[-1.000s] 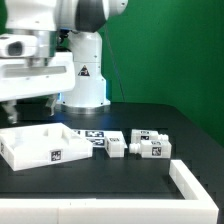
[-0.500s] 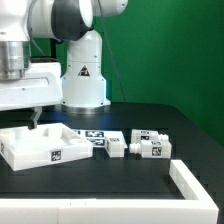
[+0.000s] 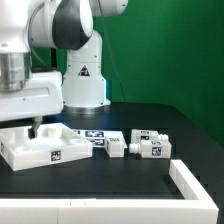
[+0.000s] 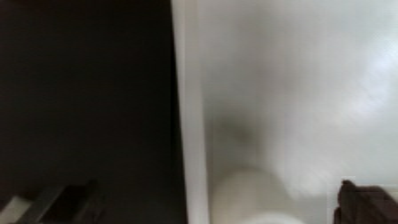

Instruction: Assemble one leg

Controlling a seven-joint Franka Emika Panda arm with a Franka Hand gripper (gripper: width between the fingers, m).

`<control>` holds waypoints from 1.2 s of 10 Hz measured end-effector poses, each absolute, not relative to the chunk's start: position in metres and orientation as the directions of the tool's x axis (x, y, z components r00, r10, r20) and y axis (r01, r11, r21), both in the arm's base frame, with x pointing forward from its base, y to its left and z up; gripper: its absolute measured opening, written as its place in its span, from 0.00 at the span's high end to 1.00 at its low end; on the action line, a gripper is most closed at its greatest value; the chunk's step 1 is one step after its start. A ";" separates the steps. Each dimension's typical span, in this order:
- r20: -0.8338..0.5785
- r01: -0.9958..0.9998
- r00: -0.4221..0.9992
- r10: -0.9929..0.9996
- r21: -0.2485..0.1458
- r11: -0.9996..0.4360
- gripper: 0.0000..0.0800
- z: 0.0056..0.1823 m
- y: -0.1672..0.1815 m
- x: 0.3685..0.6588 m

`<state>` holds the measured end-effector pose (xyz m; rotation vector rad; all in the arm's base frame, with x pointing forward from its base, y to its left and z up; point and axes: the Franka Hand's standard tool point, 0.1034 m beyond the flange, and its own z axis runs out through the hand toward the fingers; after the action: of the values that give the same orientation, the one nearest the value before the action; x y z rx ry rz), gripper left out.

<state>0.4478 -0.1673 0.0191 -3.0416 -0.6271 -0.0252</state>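
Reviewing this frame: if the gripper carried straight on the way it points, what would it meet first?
Most likely the white tray-like part. The gripper points down over it, and the wrist view shows white surface between the open jaws. Depth is unclear, so it could touch either rim or floor first.

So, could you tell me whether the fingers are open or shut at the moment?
Open: in the wrist view the two fingers stand far apart, with nothing gripped between them.

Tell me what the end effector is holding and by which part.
Nothing is held. The end effector has its fingers wide apart over the white tray-like part, with nothing between them. The legs lie untouched beside that part.
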 end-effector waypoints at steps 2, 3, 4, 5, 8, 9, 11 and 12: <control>0.019 0.436 0.900 0.435 -0.038 -0.899 0.19 0.008 -0.175 0.437; 0.025 0.471 0.882 0.470 -0.030 -0.882 0.19 0.007 -0.179 0.435; 0.027 0.509 0.861 0.508 -0.031 -0.860 0.19 0.006 -0.186 0.432; 0.027 0.502 0.865 0.501 -0.031 -0.864 0.19 0.006 -0.185 0.433; 0.026 0.504 0.864 0.503 -0.032 -0.863 0.50 0.005 -0.185 0.432; 0.026 0.504 0.864 0.503 -0.032 -0.863 0.77 0.005 -0.185 0.432; 0.026 0.505 0.863 0.505 -0.032 -0.862 0.94 0.005 -0.185 0.432; 0.026 0.505 0.863 0.505 -0.032 -0.862 0.94 0.005 -0.185 0.432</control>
<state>0.4324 -0.1849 0.0052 -2.9958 -0.8123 -0.0263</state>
